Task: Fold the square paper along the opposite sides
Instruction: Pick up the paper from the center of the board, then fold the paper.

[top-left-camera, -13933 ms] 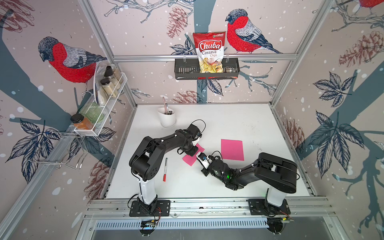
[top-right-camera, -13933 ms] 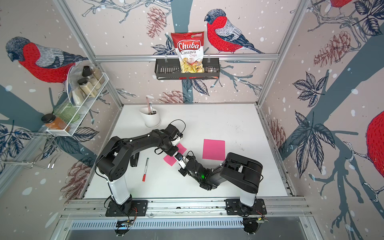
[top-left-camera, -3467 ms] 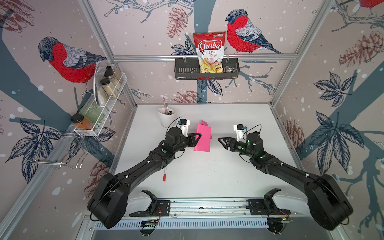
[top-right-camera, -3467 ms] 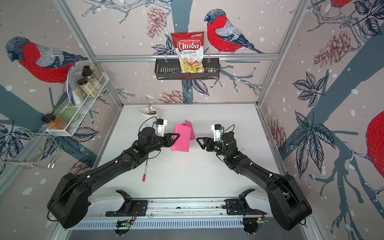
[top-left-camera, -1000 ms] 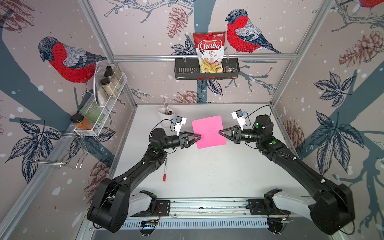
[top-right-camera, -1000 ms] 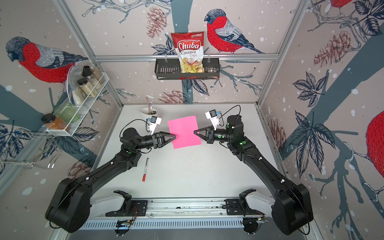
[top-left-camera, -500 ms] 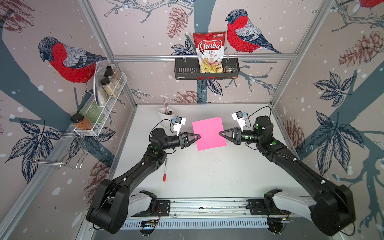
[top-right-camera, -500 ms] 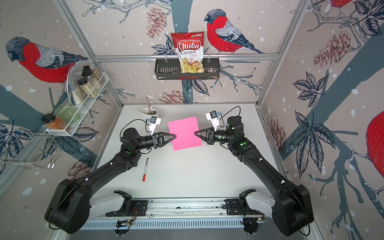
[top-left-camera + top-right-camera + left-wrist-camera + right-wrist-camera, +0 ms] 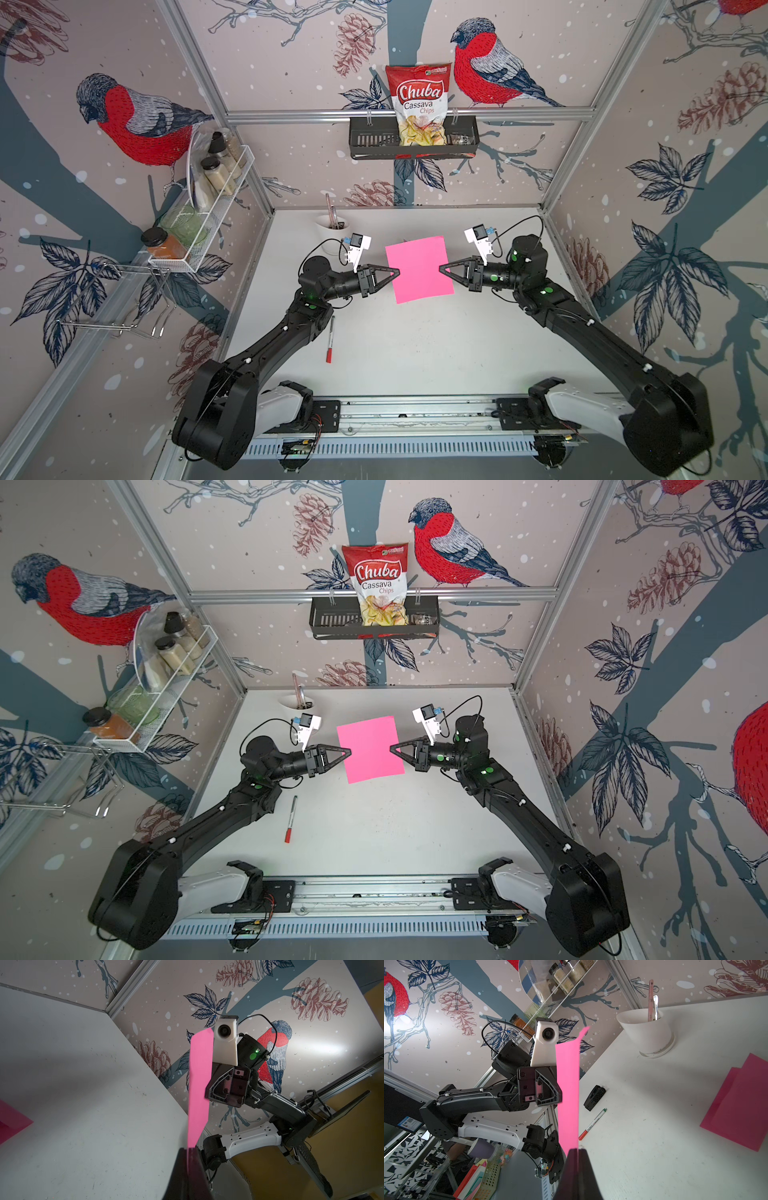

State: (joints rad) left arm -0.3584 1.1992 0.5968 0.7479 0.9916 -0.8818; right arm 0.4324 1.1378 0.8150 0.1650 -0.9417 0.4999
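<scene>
The square pink paper hangs in the air above the white table, stretched flat between both arms. My left gripper is shut on the middle of its left edge. My right gripper is shut on the middle of the opposite edge. In the left wrist view the paper runs edge-on from my left gripper towards the other arm. The right wrist view shows the same strip of paper leaving my right gripper.
Another pink sheet lies on the table under the held one. A red marker and a small black part lie near the left arm. A white cup with utensils stands at the back left.
My left gripper's jaws have closed onto the paper's left edge. The right gripper has kept its hold, and the paper has risen well off the table.
</scene>
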